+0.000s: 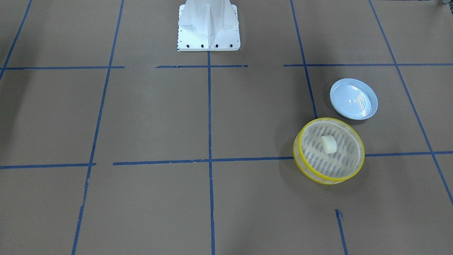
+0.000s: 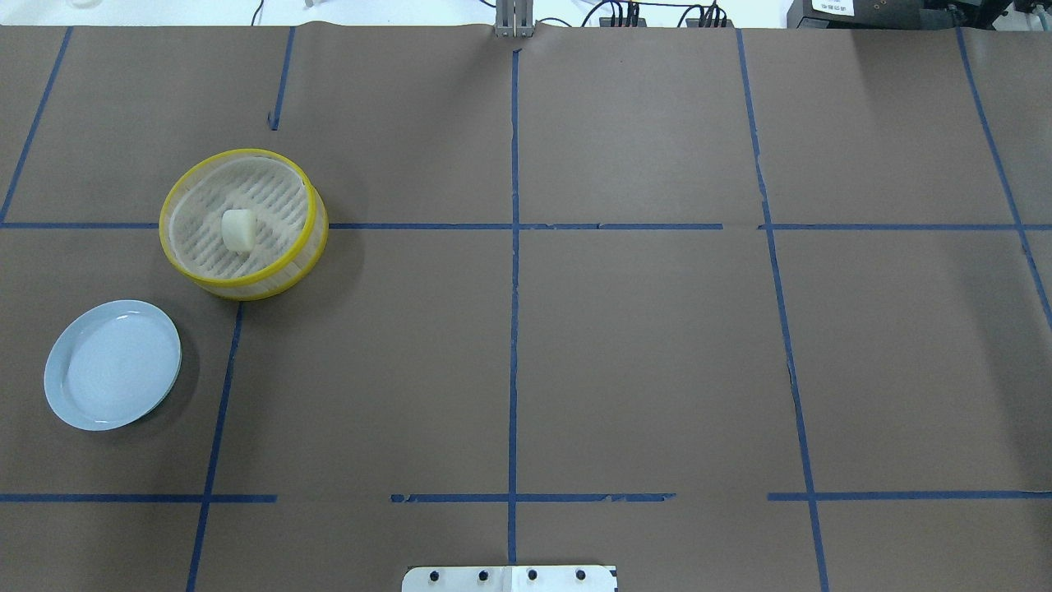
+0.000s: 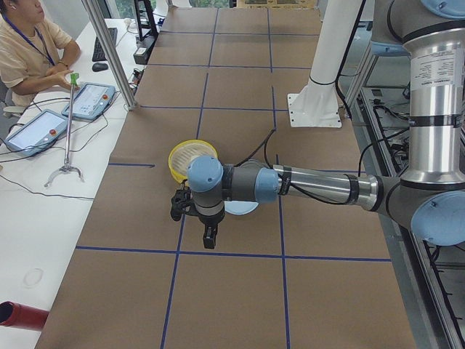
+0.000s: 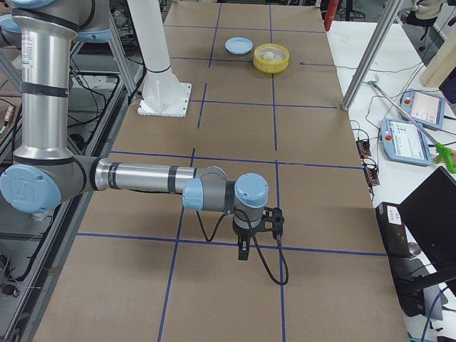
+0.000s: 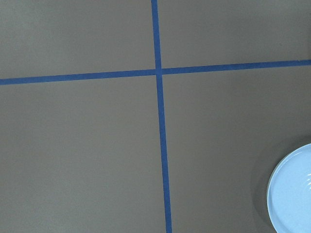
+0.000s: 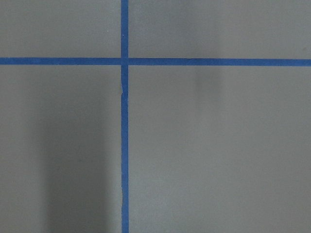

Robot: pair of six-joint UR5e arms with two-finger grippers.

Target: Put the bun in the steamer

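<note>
Resting in steamer (image 1: pixel 299 144), bun (image 1: pixel 328 144), left arm (image 3: pixel 320 185) and right arm (image 4: pixel 142 177) stretched level over surface (image 1: pixel 159 117), left pincer (image 3: pixel 209 236) near plate (image 1: pixel 354 99), right pincer (image 4: pixel 244 249) far off, opening of either cannot be told

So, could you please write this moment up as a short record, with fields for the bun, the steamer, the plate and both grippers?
bun: lying on the slatted floor of the steamer, near its middle
steamer: upright on the table, on the robot's left side, no lid on it
plate: pale blue, empty, beside the steamer but not touching it, nearer the robot
left gripper: above the table, clear of the steamer; open or shut cannot be told
right gripper: above bare table, far from the steamer; open or shut cannot be told
task: bun is in the steamer
</note>
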